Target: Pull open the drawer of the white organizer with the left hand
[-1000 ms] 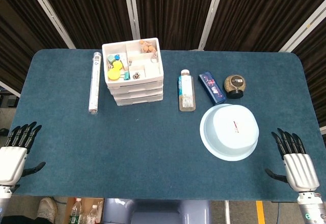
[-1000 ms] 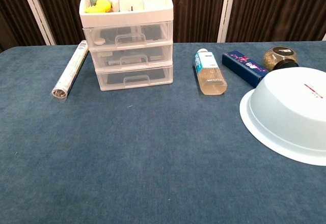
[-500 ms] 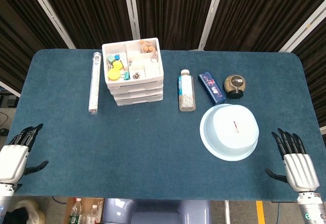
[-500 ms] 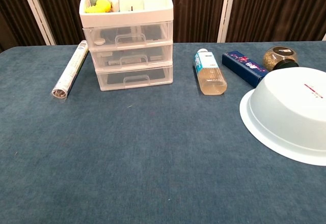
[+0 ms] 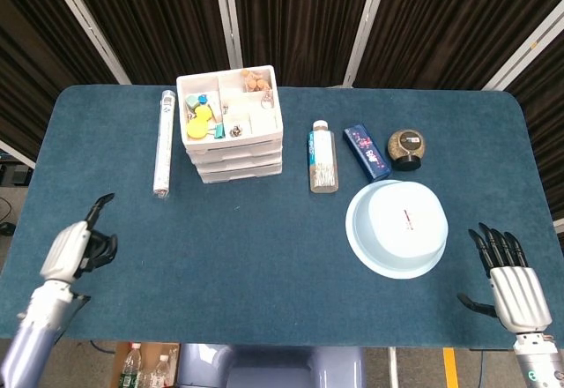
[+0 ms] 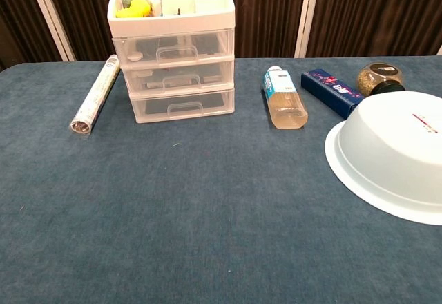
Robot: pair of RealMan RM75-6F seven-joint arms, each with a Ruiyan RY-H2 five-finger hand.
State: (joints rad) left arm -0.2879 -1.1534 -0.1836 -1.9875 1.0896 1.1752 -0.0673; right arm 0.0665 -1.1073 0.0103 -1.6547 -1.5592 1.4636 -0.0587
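My left hand (image 5: 77, 249) has come up off the near-left edge and now sits over the tabletop (image 5: 264, 247) at about 8 o'clock, turned on its side with its dark fingers curled in and one finger poking forward; it holds nothing. My right hand (image 5: 514, 287) has not shifted: it hovers flat at 4 o'clock by the near-right corner, fingers straight and slightly apart, empty. Nothing on the tabletop has moved, and the chest view shows neither hand.

Largest first: the tabletop is a rounded rectangle covered in teal, felt-like fabric. The white bowl (image 5: 397, 228) at 3 o'clock is smooth plastic, round, lying upside down. The white organizer (image 5: 231, 132) stands at 11 o'clock, well apart from my left hand: boxy plastic, an open compartmented tray on top with small bits in it, and three translucent drawers beneath, all pushed in; the top drawer (image 6: 173, 48) has a moulded handle. Left of it lies a slim rolled tube (image 5: 164, 141), glossy and cylindrical. Right of it lie a clear plastic bottle (image 5: 322, 157) on its side, a flat blue box (image 5: 366, 151), and a squat round jar (image 5: 406, 148) with speckled contents.
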